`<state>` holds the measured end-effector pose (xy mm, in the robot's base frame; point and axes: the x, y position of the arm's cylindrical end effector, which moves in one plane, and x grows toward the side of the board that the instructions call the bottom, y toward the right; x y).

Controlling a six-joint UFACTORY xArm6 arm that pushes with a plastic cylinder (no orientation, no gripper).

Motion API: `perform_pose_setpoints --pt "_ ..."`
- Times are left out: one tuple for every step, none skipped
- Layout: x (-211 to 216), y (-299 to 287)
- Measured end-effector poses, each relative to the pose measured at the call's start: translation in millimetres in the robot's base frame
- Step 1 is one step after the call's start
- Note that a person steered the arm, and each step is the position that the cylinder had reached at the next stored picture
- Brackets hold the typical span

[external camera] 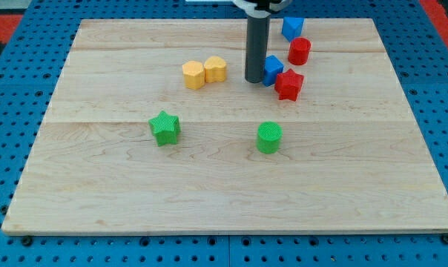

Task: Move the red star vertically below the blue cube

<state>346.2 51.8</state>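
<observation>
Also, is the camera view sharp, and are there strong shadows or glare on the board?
In the camera view, focus is sharp across the wooden board; light is soft and even, with only faint shadows beside the green star and green cylinder; no glare; my tip is crisp beside the blue cube.

Lighting: bright, even, diffuse, from overhead. Shadows: short and soft, close under each block and beside the rod. Glare: none on the wooden board (224,185). Focus: sharp to all four board corners; edges straight, undistorted.
</observation>
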Motion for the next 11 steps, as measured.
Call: perform_pose_setpoints --pt "-3 -23" --pt "-12 -20" --pt "-12 -9" --pt "-21 7" --pt "-24 16" --pt "-24 48" --pt "-24 45" --pt "7 39" --pt "29 66" --pt "34 64" --pt "46 23"
